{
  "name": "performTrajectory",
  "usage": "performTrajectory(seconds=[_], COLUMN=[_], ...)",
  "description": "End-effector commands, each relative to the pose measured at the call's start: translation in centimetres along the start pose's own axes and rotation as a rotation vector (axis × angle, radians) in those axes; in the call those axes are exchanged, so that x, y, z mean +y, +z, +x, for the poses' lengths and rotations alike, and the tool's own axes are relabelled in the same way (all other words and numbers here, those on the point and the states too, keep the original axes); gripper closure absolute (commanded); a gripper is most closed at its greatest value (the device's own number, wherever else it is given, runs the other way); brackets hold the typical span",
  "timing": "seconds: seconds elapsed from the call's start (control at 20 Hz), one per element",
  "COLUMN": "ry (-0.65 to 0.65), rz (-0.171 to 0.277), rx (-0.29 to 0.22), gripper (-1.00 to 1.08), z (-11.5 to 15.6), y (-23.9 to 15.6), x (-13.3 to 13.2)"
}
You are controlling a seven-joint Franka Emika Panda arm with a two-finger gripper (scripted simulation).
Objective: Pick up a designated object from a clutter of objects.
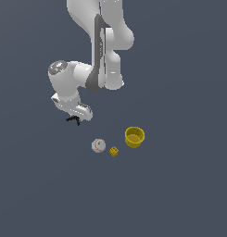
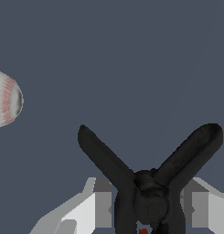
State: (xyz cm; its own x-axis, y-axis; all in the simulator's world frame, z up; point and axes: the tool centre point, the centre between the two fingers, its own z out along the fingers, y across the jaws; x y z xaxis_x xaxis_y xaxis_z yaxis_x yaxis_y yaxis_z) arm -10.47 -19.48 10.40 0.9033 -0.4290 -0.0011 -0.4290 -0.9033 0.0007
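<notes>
The designated object, a tiny black clamp (image 1: 73,120) with splayed thin prongs, sits just under my gripper (image 1: 76,118) on the exterior view's left. In the wrist view the clamp (image 2: 150,183) fills the gap of the gripper (image 2: 148,205). Its two prongs spread away and a small red tip shows at the frame edge. The grey fingers (image 2: 102,203) press against its sides. The fingertips are hidden in the exterior view. I cannot tell whether the clamp rests on the floor or hangs just above it.
A white red-stitched baseball (image 1: 98,146) lies toward the exterior view's right of the clamp and also shows in the wrist view (image 2: 6,100). A tiny yellow dotted cube (image 1: 114,151) sits beside the ball. A yellow cup (image 1: 134,137) stands further right.
</notes>
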Motion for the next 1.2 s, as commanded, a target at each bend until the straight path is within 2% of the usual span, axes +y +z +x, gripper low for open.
performTrajectory(seconds=[0.0, 1.15], ry=[0.001, 0.0], rz=[-0.001, -0.001], rx=[0.0, 0.001], gripper=[1.08, 1.08], z=[0.6, 7.1], y=[-2.3, -22.9], x=[-0.6, -6.6])
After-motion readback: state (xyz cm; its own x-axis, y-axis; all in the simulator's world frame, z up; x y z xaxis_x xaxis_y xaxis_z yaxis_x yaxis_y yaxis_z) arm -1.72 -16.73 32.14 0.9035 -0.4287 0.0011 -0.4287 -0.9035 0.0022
